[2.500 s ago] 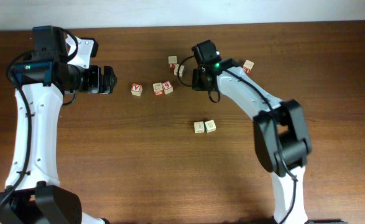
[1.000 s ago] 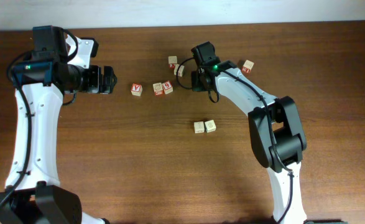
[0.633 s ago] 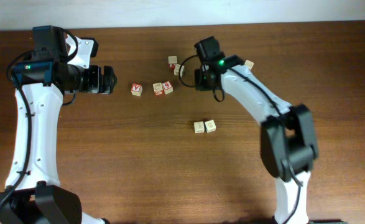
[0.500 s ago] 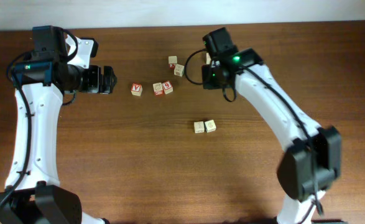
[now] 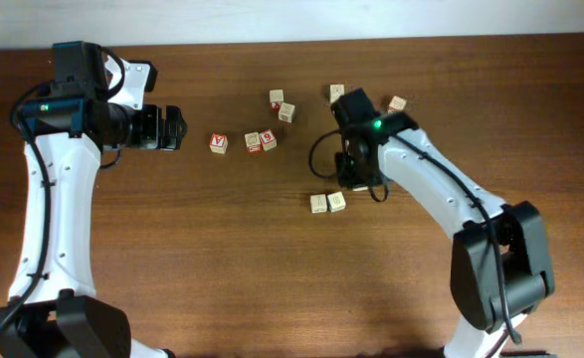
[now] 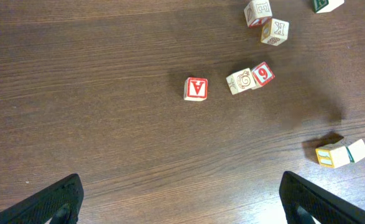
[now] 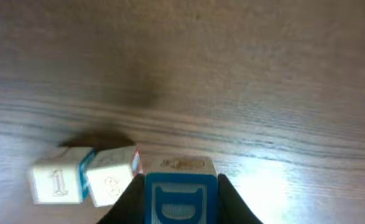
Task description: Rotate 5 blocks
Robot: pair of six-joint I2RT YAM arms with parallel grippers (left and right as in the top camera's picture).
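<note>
Overhead, the right hand has swung away from the far side of the surface. A moment ago it was next to the two far blocks. Now it sits near the middle, close to the pair of blocks. Nothing else has moved. The red V block and the red 9 block lie where they did, and the left hand has stayed off to its side, spread wide and holding nothing.

From the right wrist, the right hand is pinching the blue D block from both sides, with the D facing the camera. The pair of blocks lies just to one side of it, one of them marked with a 1. The picture is soft and cut off at the bottom, so I cannot tell if the D block rests on the wood or is a little way up in the air.

I think this means the D block is the one being turned right now, and the hand has brought it to a new spot. The turn does not look done, because the hand has not let go. How many of the five are done, I cannot say.

The surface is dark brown wood with long lines in it. It is bare but for the small blocks. At the far edge runs a pale wall. No more of the room can be seen.
</note>
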